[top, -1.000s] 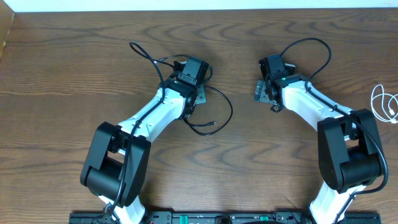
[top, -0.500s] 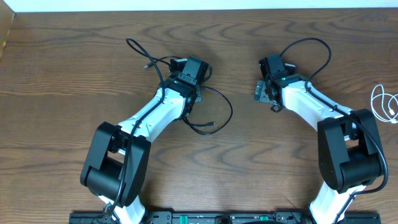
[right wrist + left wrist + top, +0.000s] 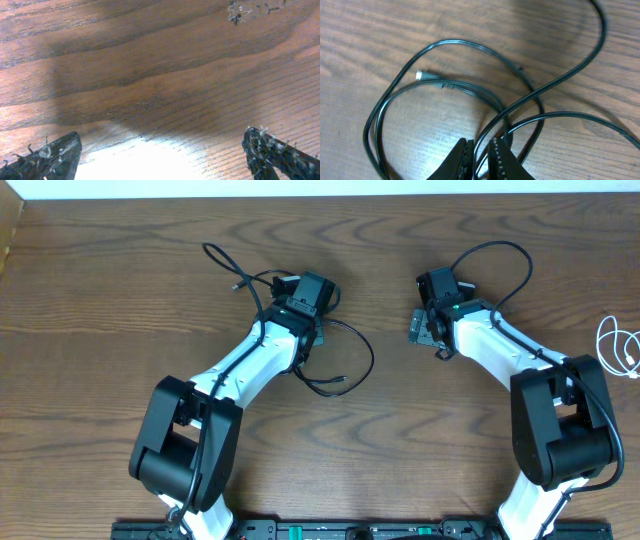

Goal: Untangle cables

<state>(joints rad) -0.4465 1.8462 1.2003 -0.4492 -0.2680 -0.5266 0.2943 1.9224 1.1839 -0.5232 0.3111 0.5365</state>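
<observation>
Mid-table, left hand (image 3: 481, 155) pinches black cable (image 3: 447, 85); right hand (image 3: 161, 152) spread wide, empty; white cable (image 3: 601, 338) hugs right edge.

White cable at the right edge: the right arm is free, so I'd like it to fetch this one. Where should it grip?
Probably the white cable's left-hand arc: a single strand lying flat, nearest the open right gripper. Come straight down from above with the jaws across the strand. Its far side runs out of frame, so avoid that end.

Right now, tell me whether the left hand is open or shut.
Shut on the black cable: the wrist view shows the left hand with fingers nearly together and a strand pinched between them.
</observation>
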